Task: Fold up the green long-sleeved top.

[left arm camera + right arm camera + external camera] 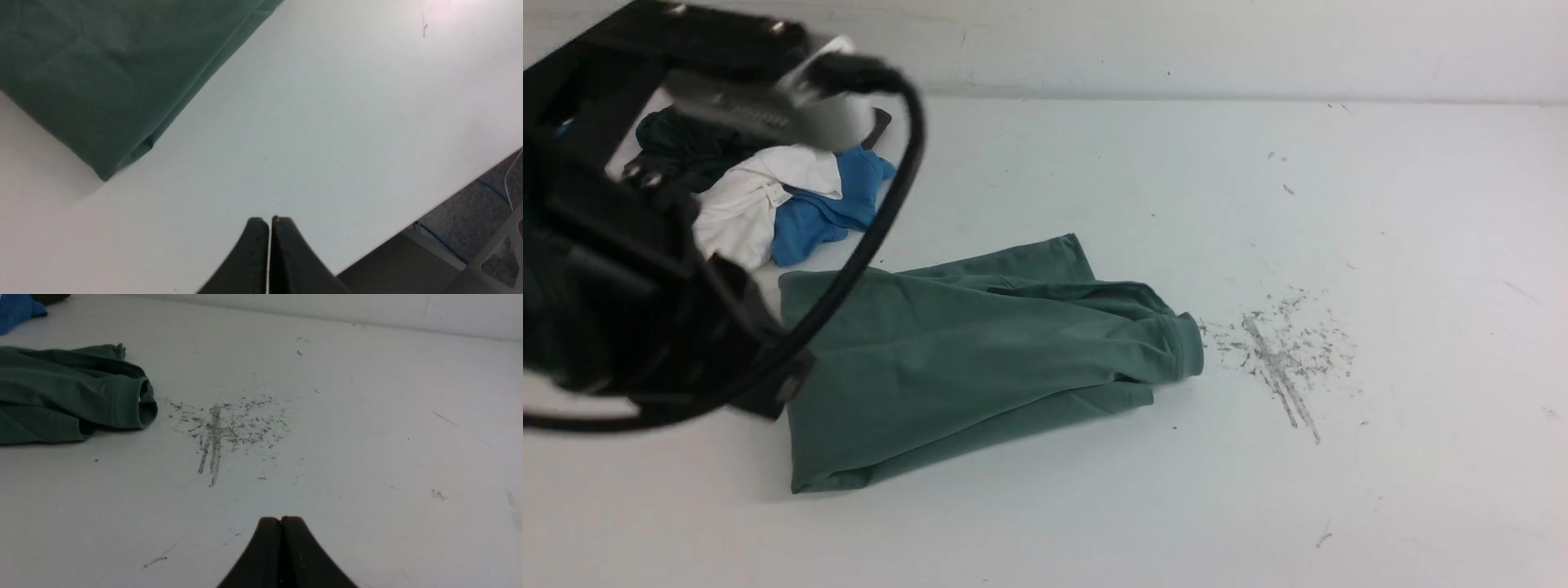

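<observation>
The green long-sleeved top [964, 359] lies folded into a compact rectangle at the table's middle left, a cuffed sleeve end [1184, 347] resting on its right side. The left wrist view shows one folded corner of the green long-sleeved top [102, 81], apart from my left gripper [269, 222], which is shut and empty over bare table. My left arm [645, 269] looms blurred and close at the front view's left, hiding the top's left edge. My right gripper [281, 520] is shut and empty, to the right of the green long-sleeved top [69, 396], with the cuff facing it.
A heap of dark, white [747, 204] and blue [825, 208] garments lies at the back left behind the green top. A patch of grey scuff marks [1278, 351] sits right of the cuff. The table's near edge [429, 216] shows in the left wrist view.
</observation>
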### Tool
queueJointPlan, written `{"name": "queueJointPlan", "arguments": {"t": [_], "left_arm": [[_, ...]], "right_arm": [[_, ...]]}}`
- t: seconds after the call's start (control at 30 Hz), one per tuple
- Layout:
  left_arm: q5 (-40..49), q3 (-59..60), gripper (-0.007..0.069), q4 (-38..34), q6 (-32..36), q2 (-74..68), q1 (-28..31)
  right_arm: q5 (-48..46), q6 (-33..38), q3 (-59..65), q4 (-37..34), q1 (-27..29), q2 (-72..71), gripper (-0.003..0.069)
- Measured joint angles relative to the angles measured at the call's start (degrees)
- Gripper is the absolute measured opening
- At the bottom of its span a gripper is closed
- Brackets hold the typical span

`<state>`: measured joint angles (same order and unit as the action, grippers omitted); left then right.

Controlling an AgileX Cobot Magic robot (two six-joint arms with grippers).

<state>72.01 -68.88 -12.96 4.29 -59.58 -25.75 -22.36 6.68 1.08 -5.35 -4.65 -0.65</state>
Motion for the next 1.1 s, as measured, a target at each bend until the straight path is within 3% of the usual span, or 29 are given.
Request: {"name": "queueJointPlan", "arguments": {"t": [0.23, 0.37, 0.4, 0.5, 0.6, 0.73, 1.1], "left_arm": [[-6.68, 12.65, -0.0004, 0.07, -0.61, 15.2, 0.0], [-31.7, 29.17, -0.0004, -1.02, -3.31, 28.23, 0.0], [-31.7, 29.17, -0.0004, -1.02, -3.38, 28.23, 0.0], [-54.35, 42.21, -0.0004, 0.67, -3.7, 34.47, 0.0], [-68.98, 49.81, -0.0004, 0.8, -4.29, 37.1, 0.0], [-79.47, 55.81, -0.0004, 0.8, -4.59, 37.69, 0.0], [-81.23, 65.16, -0.0004, 0.74, -4.29, 37.69, 0.0]], "right_arm": [[0.0, -2.64, 0.0, 0.0, 0.0, 0.0, -0.0014], [0.0, -2.76, 0.0, 0.0, 0.0, 0.0, -0.0014], [0.0, -2.76, 0.0, 0.0, 0.0, 0.0, -0.0014], [0.0, -2.89, 0.0, 0.0, 0.0, 0.0, -0.0014], [0.0, -2.89, 0.0, 0.0, -0.05, 0.0, -0.0014], [0.0, -2.94, 0.0, 0.0, -0.05, 0.0, -0.0014], [0.0, -2.94, 0.0, 0.0, -0.05, 0.0, -0.0014]]}}
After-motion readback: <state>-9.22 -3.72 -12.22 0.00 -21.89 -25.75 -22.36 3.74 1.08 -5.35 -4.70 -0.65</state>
